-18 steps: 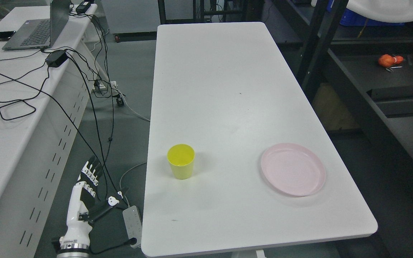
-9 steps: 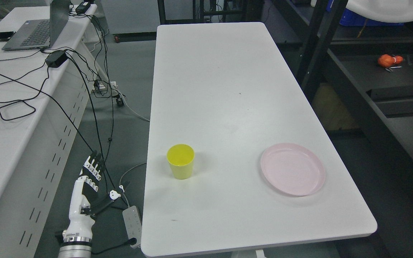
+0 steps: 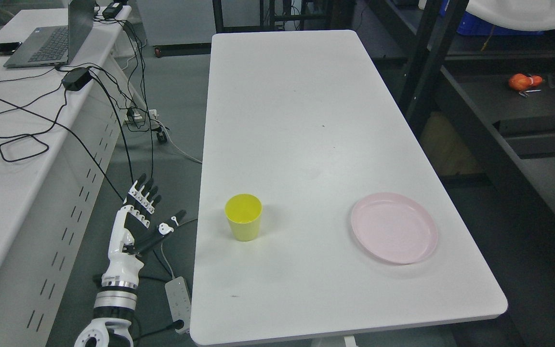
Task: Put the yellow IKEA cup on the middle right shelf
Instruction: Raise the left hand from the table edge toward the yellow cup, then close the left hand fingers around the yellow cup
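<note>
The yellow cup [image 3: 243,217] stands upright on the white table [image 3: 297,120], near its front left part. My left hand [image 3: 143,217] is raised beside the table's left edge, left of the cup and apart from it. Its fingers [image 3: 145,190] are spread and its thumb points toward the table; it holds nothing. A dark shelf unit [image 3: 523,115] runs along the right side of the view. My right hand does not show.
A pink plate [image 3: 394,233] lies on the table right of the cup. Left of my hand stands a white desk [image 3: 12,193] with a laptop [image 3: 51,43] and cables. A power strip [image 3: 178,303] lies on the floor. An orange object [image 3: 523,81] rests on the shelf.
My left hand has risen and moved forward and to the right, closer to the table's edge and the cup. The cup and plate have not moved.
</note>
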